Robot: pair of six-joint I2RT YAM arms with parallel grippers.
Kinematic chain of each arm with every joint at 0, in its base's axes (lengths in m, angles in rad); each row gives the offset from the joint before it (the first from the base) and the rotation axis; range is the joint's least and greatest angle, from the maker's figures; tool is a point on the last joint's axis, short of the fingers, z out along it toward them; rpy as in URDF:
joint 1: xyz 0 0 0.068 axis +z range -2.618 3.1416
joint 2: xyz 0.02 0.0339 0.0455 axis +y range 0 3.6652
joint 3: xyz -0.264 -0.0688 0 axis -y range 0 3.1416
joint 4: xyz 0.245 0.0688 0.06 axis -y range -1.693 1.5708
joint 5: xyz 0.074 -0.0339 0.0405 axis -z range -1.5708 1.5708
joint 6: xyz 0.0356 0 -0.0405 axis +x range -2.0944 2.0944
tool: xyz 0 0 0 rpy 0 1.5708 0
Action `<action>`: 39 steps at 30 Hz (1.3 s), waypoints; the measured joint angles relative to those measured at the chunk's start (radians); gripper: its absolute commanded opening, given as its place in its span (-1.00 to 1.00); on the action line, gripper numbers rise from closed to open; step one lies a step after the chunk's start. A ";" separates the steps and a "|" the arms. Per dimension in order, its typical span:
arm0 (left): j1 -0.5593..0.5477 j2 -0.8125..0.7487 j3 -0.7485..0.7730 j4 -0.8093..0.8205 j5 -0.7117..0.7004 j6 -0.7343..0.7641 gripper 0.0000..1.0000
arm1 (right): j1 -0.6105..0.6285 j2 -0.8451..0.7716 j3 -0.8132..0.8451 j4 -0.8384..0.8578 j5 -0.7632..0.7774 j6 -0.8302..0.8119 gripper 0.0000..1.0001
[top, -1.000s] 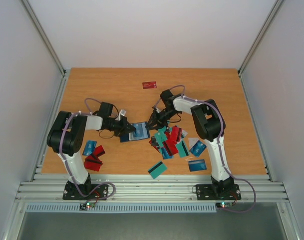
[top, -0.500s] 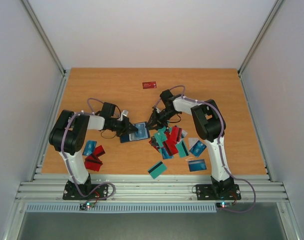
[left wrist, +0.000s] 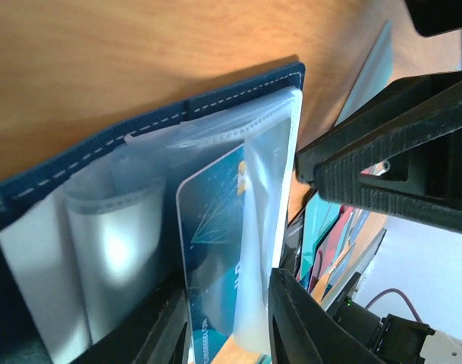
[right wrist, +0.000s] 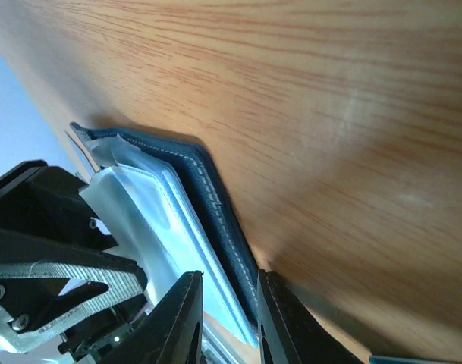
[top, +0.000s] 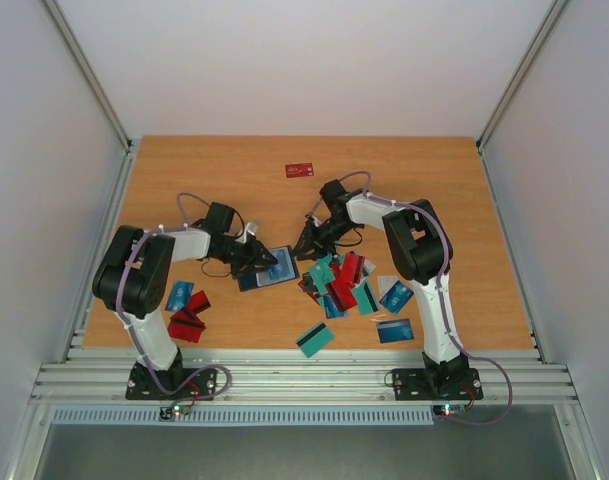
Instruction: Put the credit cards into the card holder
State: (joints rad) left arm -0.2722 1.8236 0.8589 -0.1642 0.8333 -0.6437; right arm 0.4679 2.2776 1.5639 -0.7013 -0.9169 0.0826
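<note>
The card holder (top: 269,272) lies open on the wood, its navy cover (left wrist: 215,98) lined with clear sleeves. A blue-teal credit card (left wrist: 215,227) sits partly inside one sleeve. My left gripper (left wrist: 227,334) straddles that card's near end with its fingers apart. My right gripper (right wrist: 227,318) is shut on the holder's far edge (right wrist: 208,182), pinching cover and sleeves. In the top view my left gripper (top: 264,262) is over the holder and my right gripper at its right edge. Several loose credit cards (top: 339,285) are heaped just right of it.
More cards lie by the left arm (top: 184,310). A teal card (top: 315,338) and a blue card (top: 394,330) rest near the front edge. One red card (top: 300,170) lies alone at the back. The table (top: 434,180) has walls on three sides.
My left gripper's jaws have parted around the card in the sleeve, and the left arm has shifted slightly. The right arm has held still on the holder.
</note>
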 measured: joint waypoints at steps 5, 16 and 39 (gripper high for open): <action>-0.003 -0.042 0.039 -0.175 -0.055 0.067 -0.12 | 0.002 -0.001 0.000 -0.003 0.003 0.005 -0.55; -0.003 -0.102 0.197 -0.540 -0.179 0.216 0.46 | 0.004 -0.002 0.006 -0.007 0.007 0.013 -0.55; -0.003 -0.151 0.236 -0.593 -0.194 0.296 -0.79 | 0.017 -0.093 -0.006 -0.102 0.056 -0.035 -0.31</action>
State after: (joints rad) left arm -0.2756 1.6722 1.0946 -0.7574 0.6392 -0.3473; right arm 0.4850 2.1841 1.5581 -0.8032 -0.8608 0.0479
